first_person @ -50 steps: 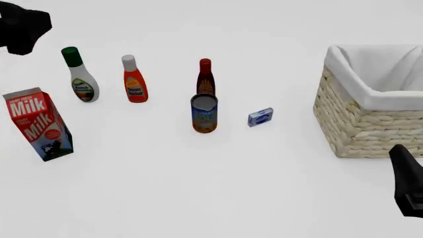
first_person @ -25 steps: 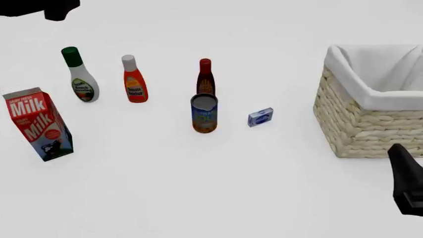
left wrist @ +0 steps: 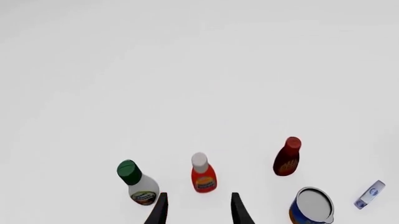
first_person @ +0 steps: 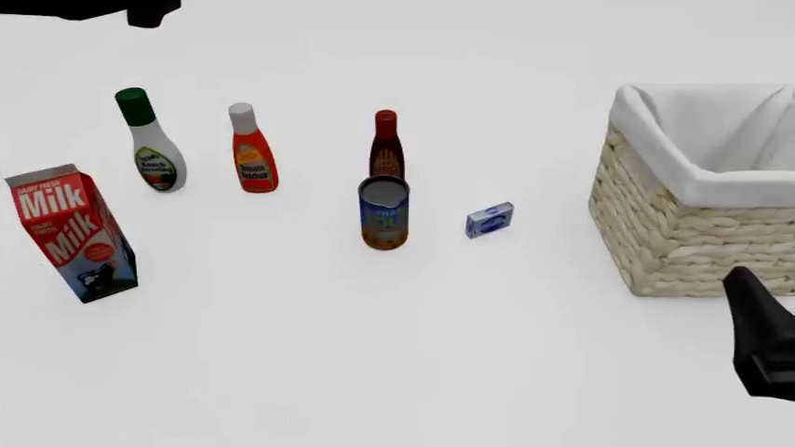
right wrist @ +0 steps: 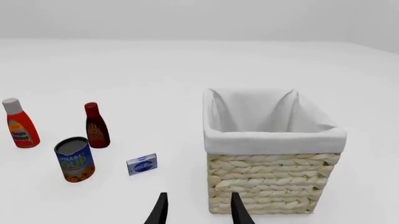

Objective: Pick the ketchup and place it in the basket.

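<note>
Currently the ketchup stands upright on the tabletop, untouched, between the green-capped bottle on its left and the dark bottle on its right in the front view. A can stands just in front of the dark bottle, and a small blue box lies near the can, toward the basket. A milk carton stands at the near left, apart from the bottle row.

The basket sits at the right side of the tabletop, well apart from the ketchup. Its white lining folds over the rim.

Left end effector: released, fingers spread with a clear gap and nothing between them. The left wrist view looks down on the three bottles, with the ketchup just beyond the gap between the fingertips. In the front view only a dark part of the left arm shows at the top left edge.

Right end effector: released, fingers apart, holding nothing. It points toward the near wall of the basket. In the front view the right arm shows at the lower right edge, just in front of the basket.
</note>
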Controlling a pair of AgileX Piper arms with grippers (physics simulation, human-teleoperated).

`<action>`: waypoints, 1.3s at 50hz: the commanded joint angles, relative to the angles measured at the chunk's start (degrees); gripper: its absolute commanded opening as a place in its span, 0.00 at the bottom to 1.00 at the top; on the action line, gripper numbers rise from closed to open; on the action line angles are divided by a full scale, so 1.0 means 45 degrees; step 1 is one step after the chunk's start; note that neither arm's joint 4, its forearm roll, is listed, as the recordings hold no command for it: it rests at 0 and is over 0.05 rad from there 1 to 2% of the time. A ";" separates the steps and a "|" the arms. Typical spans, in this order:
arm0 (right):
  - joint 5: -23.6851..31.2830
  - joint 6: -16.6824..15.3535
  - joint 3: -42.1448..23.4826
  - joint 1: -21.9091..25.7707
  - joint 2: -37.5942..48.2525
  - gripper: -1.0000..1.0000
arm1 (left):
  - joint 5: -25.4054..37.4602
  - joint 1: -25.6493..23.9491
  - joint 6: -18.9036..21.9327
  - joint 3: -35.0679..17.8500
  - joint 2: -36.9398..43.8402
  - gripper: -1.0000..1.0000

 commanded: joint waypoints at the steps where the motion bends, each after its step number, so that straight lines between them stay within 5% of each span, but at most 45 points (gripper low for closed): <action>1: -0.0330 -0.0033 0.0008 0.0020 0.0454 1.00 | -0.0046 -0.0037 -0.0012 -0.0695 0.0833 1.00; 65: -0.1200 -0.0046 0.0019 0.0008 0.1663 1.00 | -0.0891 0.0431 0.0005 -0.3290 0.4989 1.00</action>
